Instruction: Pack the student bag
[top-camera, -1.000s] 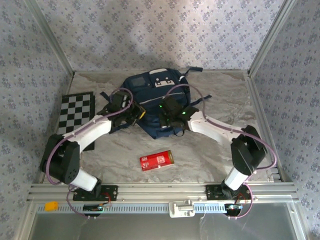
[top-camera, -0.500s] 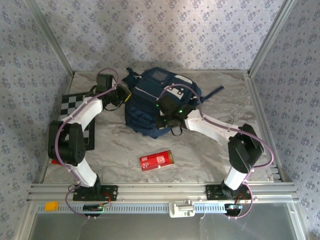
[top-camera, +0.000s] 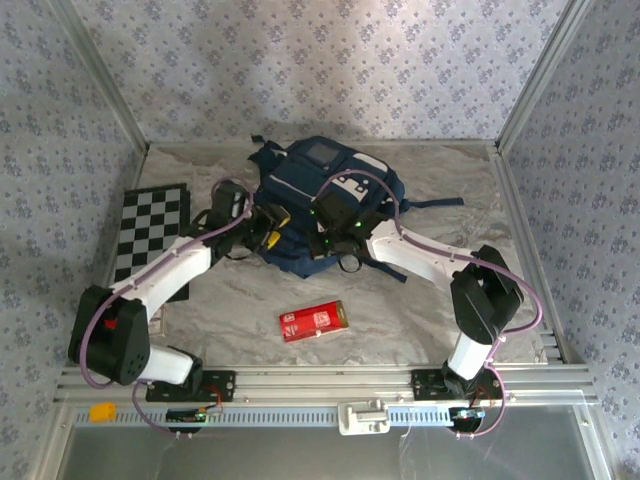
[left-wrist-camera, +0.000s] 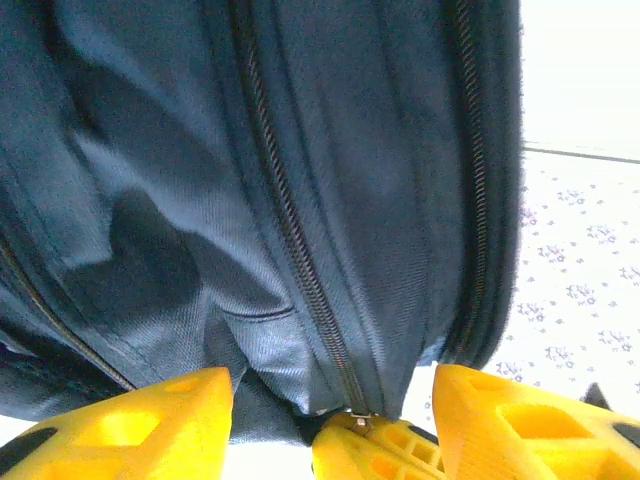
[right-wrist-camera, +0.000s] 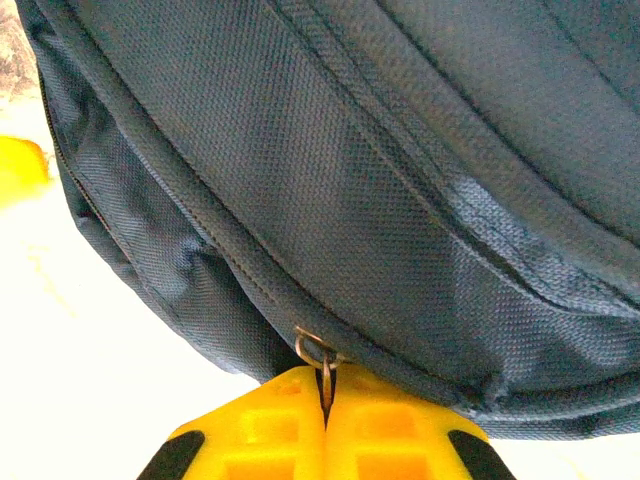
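Walls, overhead: grey-blue patterned wallpaper was seen on three sides of a pale marbled table (top-camera: 430, 310)
overhead, student bag (top-camera: 300, 195): it was laid at the far middle of the table, white-grey patches turned up, a dark strap trailing off to the right
overhead, left gripper (top-camera: 268, 228): it was set against the bag's near left edge
overhead, right gripper (top-camera: 338, 238): it was pressed to the bag's near edge, just right of the left gripper
overhead, checkered mat (top-camera: 150, 225): it was laid flat by the left wall, apart from the bag, partly crossed by the left arm
overhead, red carton (top-camera: 312, 321): it was left on its side on bare table, between the bag and the arm bases, well apart from both grippers
left wrist, bag: navy fabric was seen close up, folded and creased, with a zip track (left-wrist-camera: 290, 230) running down it
left wrist, jaws: the yellow fingers (left-wrist-camera: 130, 415) were spread apart, the lower end of the zip track and a fold of fabric lying between them; nothing was clamped
right wrist, bag: woven navy cloth with stitched seams was seen rising above the fingers
right wrist, jaws: the two yellow fingers were pressed together, clamped on a small metal zip pull (right-wrist-camera: 318, 352) at the bag's seam
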